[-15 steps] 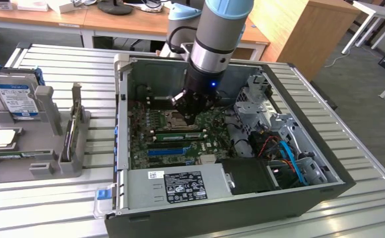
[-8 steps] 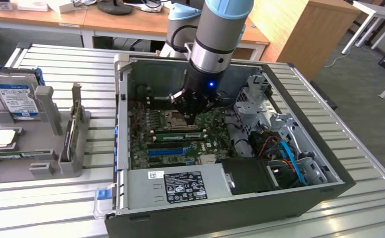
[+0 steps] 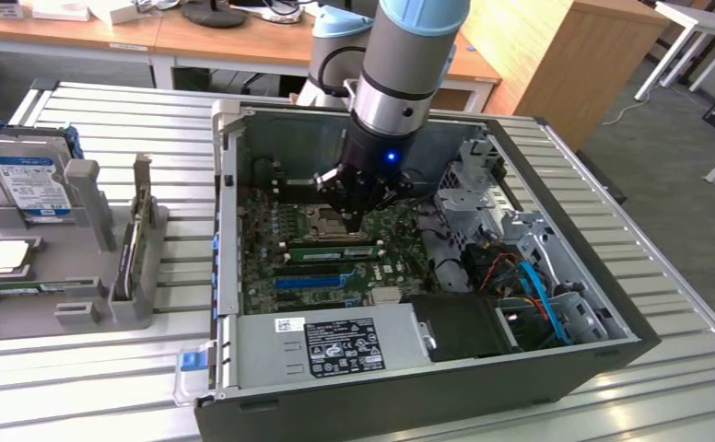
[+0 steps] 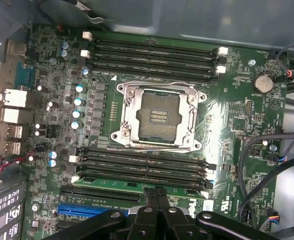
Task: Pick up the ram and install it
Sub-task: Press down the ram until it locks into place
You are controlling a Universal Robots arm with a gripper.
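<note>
Wrist view: the gripper (image 4: 155,192) has its fingers pressed together, tips above the ram (image 4: 136,183), which lies in a motherboard (image 4: 237,115) slot, its middle hidden by them.

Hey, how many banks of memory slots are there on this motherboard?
2. The first bank lies beyond the processor socket, away from the tool; the second bank lies between socket and tool. None seems hidden.

Closed gripper (image 4: 155,192) seen above ram (image 4: 136,184) seated in slot beside CPU socket (image 4: 159,116).
</note>
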